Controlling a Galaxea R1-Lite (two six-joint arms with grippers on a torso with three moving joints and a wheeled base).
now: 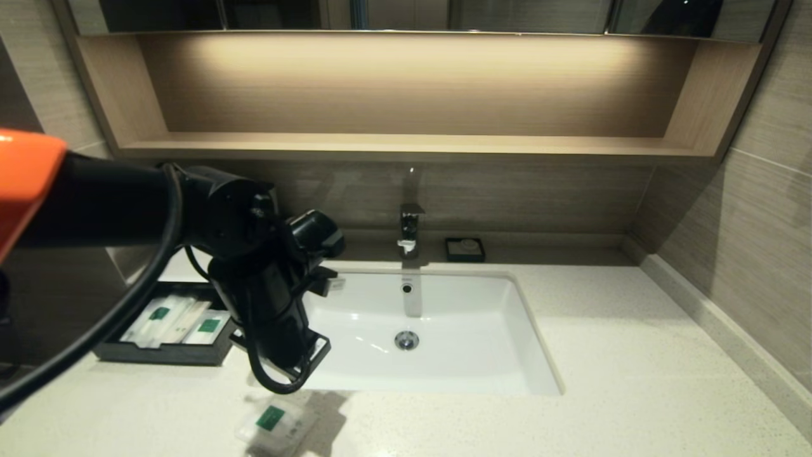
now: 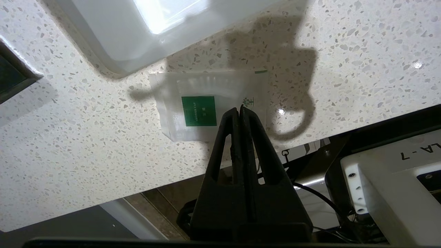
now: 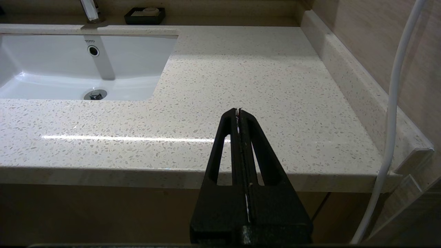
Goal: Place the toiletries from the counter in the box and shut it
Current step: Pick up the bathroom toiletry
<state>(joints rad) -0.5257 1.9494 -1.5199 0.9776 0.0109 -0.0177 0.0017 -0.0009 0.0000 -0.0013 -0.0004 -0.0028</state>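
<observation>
A flat squarish clear packet [image 1: 276, 424] with a green square label lies on the speckled counter [image 1: 634, 355] near its front edge, in front of the sink's left corner. The left wrist view shows the packet [image 2: 206, 103] below my left gripper [image 2: 239, 109], which is shut, empty and hovering above it. In the head view this gripper [image 1: 304, 362] points down above the sink's left front corner. The black box [image 1: 165, 352] stands at the left with its drawer open. Wrapped white packets [image 1: 162, 317] with green labels lie inside. My right gripper [image 3: 238, 112] is shut and empty, off the counter's right front edge.
The white sink [image 1: 444, 355] with a faucet [image 1: 410, 230] is set in the middle of the counter. A small dark soap dish [image 1: 465, 249] stands behind it. A wooden shelf [image 1: 406, 143] runs above. A wall borders the counter on the right.
</observation>
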